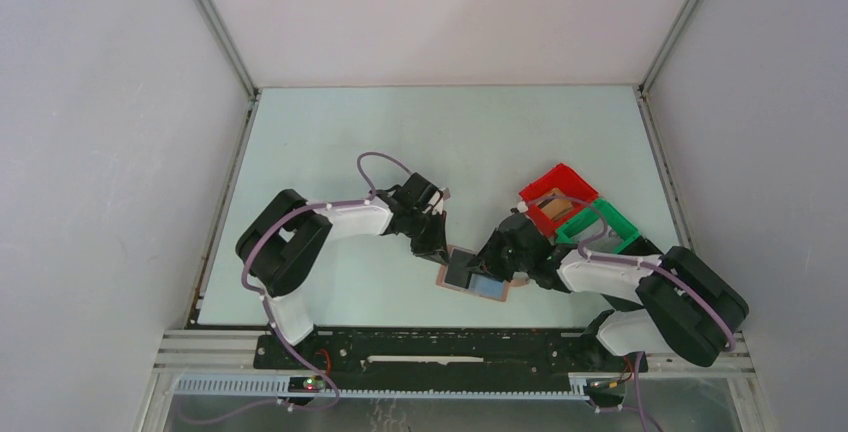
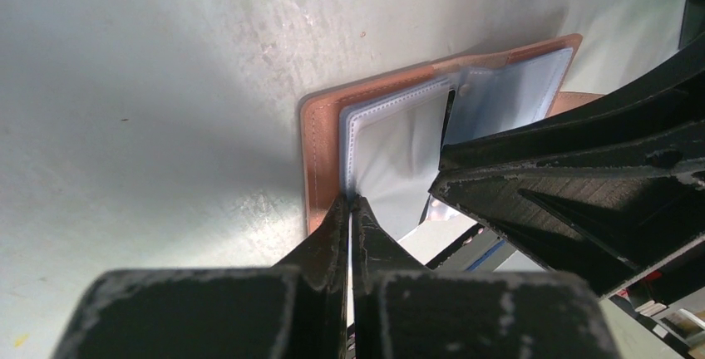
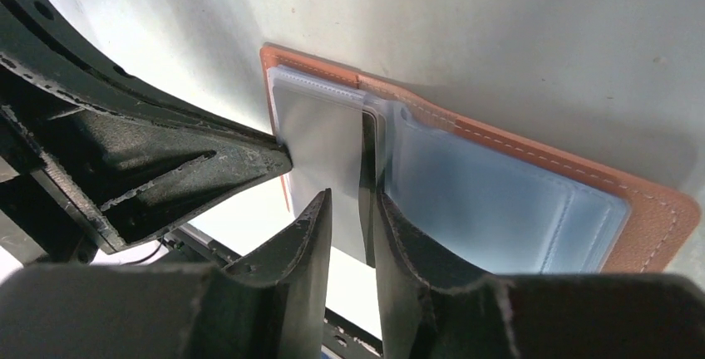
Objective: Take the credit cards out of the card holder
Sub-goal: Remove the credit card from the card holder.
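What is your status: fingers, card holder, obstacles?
Left fingers shut on card holder's clear sleeve. Right fingers open, astride its middle fold. Red bin, green bin stand together.

Card holder [image 3: 653, 213] open flat on table [image 3: 499, 27], tan rim, blue-grey sleeves. Right gripper [image 3: 351, 201] jaws parted, straddling upright sleeve edge. Left gripper [image 3: 281, 157] tip touches left sleeve edge.
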